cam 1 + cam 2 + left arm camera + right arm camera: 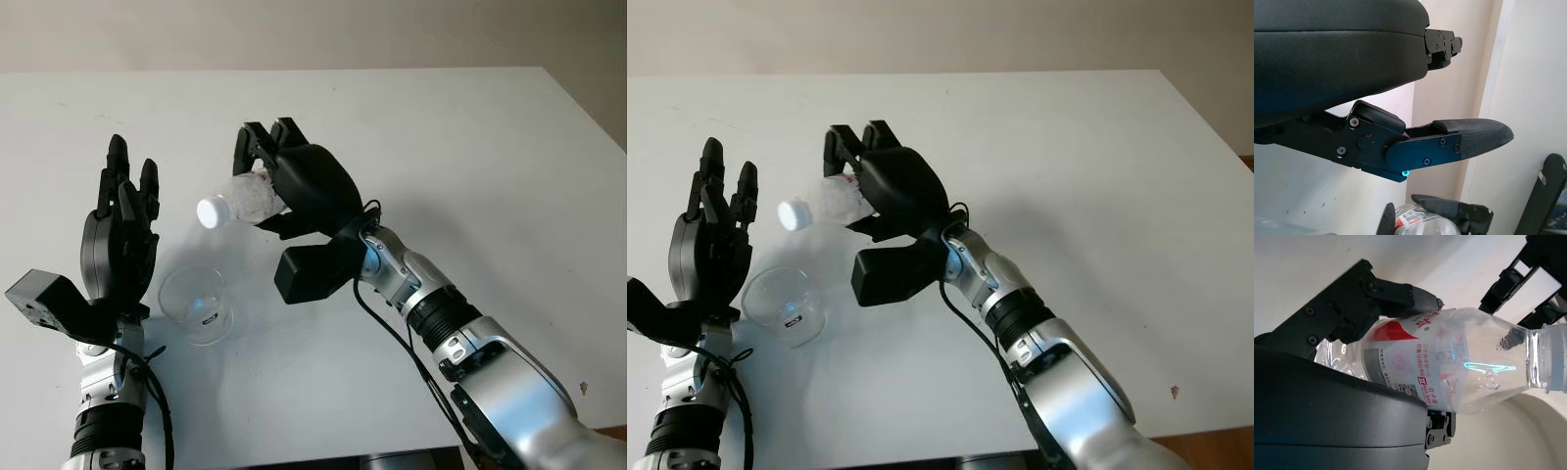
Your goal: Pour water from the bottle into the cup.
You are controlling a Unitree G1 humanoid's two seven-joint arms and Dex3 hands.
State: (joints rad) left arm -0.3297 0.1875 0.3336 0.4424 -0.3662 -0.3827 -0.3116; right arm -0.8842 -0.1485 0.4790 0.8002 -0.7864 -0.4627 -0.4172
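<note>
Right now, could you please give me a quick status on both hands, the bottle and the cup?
Right hand shut on bottle, tipped, white cap on, above cup. Left hand open, beside cup. Nothing between bottle and cup.

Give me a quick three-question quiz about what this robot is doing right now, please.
1. True or false: the bottle is tilted, its white cap toward the cup.
2. Which hand grips the bottle? A) left hand B) right hand
3. Fill in: the cup stands on the ____.

Key: 1 true. 2 B; the left hand is open, raised beside the cup. 3 table.
</note>
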